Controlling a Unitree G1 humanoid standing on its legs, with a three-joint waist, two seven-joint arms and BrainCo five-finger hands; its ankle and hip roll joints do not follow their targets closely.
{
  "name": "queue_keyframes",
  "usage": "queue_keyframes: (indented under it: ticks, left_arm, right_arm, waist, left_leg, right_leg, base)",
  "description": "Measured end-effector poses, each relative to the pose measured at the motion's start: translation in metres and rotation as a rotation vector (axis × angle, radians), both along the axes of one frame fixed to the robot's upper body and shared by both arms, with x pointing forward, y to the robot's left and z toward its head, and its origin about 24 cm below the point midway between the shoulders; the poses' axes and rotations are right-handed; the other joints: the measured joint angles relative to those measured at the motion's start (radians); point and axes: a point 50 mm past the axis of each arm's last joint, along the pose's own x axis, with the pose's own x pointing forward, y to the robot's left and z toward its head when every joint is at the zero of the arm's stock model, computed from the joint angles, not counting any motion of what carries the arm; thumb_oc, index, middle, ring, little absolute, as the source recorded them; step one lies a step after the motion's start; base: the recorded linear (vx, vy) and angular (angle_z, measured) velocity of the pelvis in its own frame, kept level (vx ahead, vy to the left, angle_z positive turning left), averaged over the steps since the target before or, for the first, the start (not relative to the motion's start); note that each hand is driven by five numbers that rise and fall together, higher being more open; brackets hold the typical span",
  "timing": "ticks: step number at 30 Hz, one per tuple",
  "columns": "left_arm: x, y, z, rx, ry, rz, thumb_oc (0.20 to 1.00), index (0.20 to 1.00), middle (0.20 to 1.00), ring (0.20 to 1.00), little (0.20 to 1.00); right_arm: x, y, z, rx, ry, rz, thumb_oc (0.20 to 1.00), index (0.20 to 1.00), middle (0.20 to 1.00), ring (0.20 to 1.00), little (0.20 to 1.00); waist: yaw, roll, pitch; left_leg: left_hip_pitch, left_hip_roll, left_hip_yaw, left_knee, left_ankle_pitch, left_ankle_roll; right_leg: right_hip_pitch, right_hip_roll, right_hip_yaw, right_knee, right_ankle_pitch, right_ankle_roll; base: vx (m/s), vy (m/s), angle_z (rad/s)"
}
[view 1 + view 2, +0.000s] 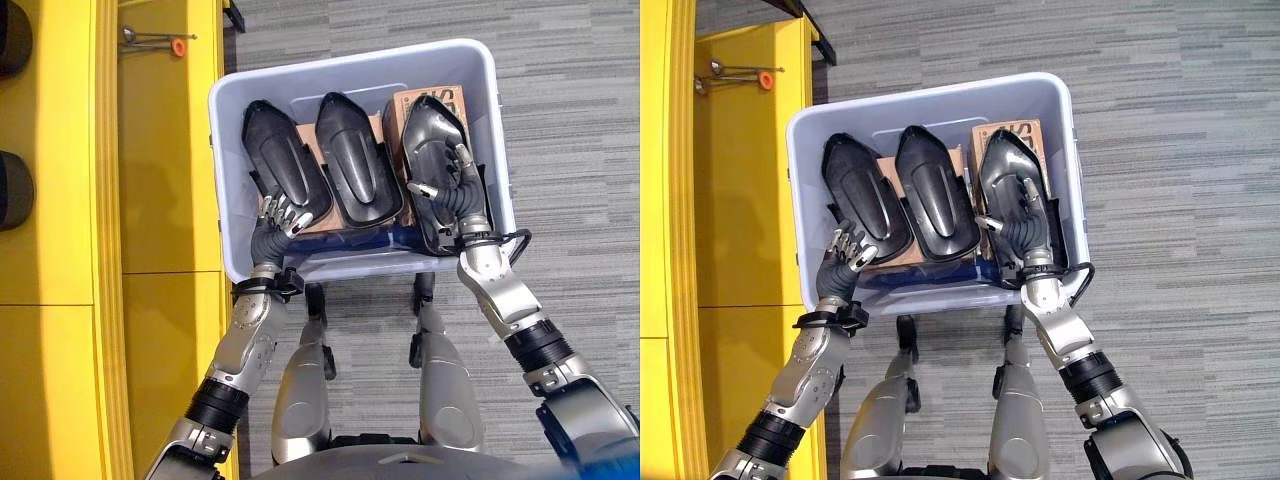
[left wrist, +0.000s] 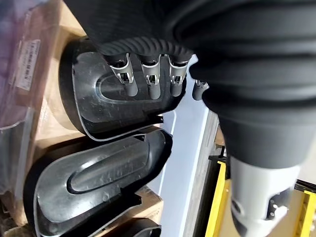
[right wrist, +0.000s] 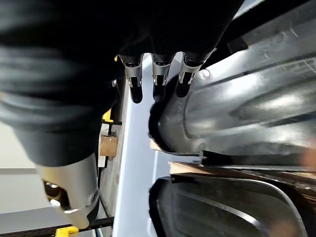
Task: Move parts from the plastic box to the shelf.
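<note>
Right hand [image 1: 452, 190] fingers [image 1: 464, 157] spread over right part [image 1: 428, 130].

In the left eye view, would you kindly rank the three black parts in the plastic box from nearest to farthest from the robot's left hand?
1. The left black part, on the box's left side: the left hand rests on its near end.
2. The middle black part, lying beside it on cardboard in the box's centre.
3. The right black part, on the plastic box's far right side, under the right hand.
</note>
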Motion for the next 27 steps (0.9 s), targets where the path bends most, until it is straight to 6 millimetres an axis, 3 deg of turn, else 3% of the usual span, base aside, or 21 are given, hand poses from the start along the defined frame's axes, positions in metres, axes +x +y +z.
queue_keyframes:
  ticks: [7,22,27]
  left_arm:
    - [-0.002,-0.007,-0.001,-0.011,-0.003,-0.028,1.000,1.000,1.000,1.000,1.000]
    - [0.001,-0.014,0.003,-0.034,-0.012,-0.056,1.000,1.000,1.000,1.000,1.000]
    - [0.003,-0.015,0.005,-0.035,-0.021,-0.056,1.000,1.000,1.000,1.000,1.000]
  right_arm:
    - [0.014,-0.005,-0.028,-0.062,0.145,-0.052,1.000,1.000,1.000,1.000,1.000]
    - [0.019,0.031,-0.022,0.181,0.159,0.041,1.000,1.000,1.000,1.000,1.000]
    - [0.016,0.043,-0.024,0.188,0.174,0.093,1.000,1.000,1.000,1.000,1.000]
  waist:
    - [0.022,0.009,0.011]
    - [0.024,0.008,0.018]
    - [0.029,0.012,0.020]
  left_leg:
    - [-0.027,-0.001,-0.019,0.000,0.006,0.002]
    - [-0.041,-0.005,-0.044,0.000,0.017,0.003]
    - [-0.044,-0.005,-0.046,0.000,0.017,0.003]
  right_leg:
    - [-0.015,-0.003,-0.013,0.001,0.000,0.001]
    - [-0.022,-0.009,-0.033,0.012,-0.001,0.000]
    - [-0.023,-0.010,-0.036,0.012,-0.001,0.000]
  base:
    - [0.00,0.000,0.06]
    - [0.00,0.010,0.03]
    - [0.00,0.000,0.00]
